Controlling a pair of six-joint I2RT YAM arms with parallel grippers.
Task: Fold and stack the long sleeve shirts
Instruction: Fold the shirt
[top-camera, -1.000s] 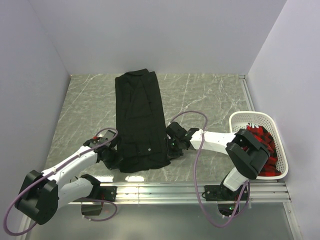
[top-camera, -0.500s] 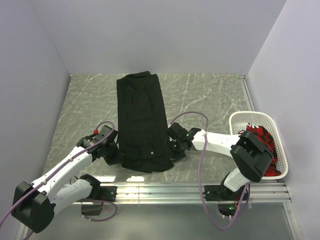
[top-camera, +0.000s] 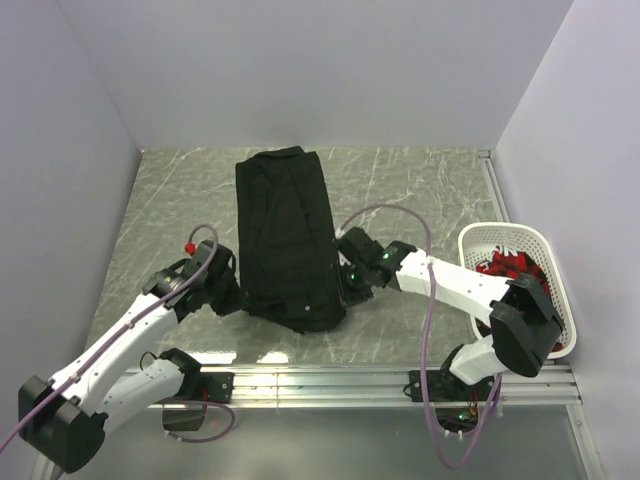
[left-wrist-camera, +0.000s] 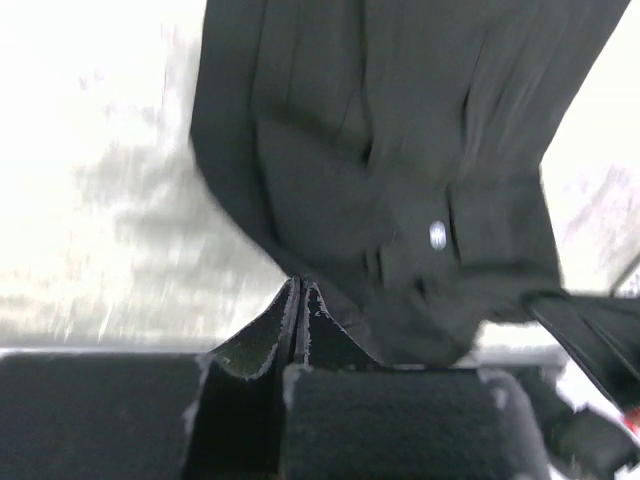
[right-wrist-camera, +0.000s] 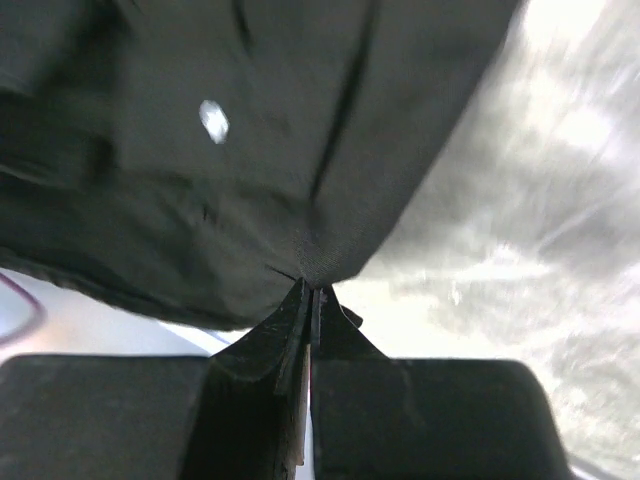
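Shirt (top-camera: 288, 235) — one, black — pinched by two end effectors (top-camera: 229, 297) (top-camera: 347, 290).

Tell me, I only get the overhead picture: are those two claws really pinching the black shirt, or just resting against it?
Observer: Pinching. The left wrist camera shows the left gripper shut, with the edge of the shirt running right into its closed tips.
Operator: And the other claw?
Observer: Same. In the right wrist camera the right gripper is shut too, and the cloth gathers to a small point where it bites the hem.
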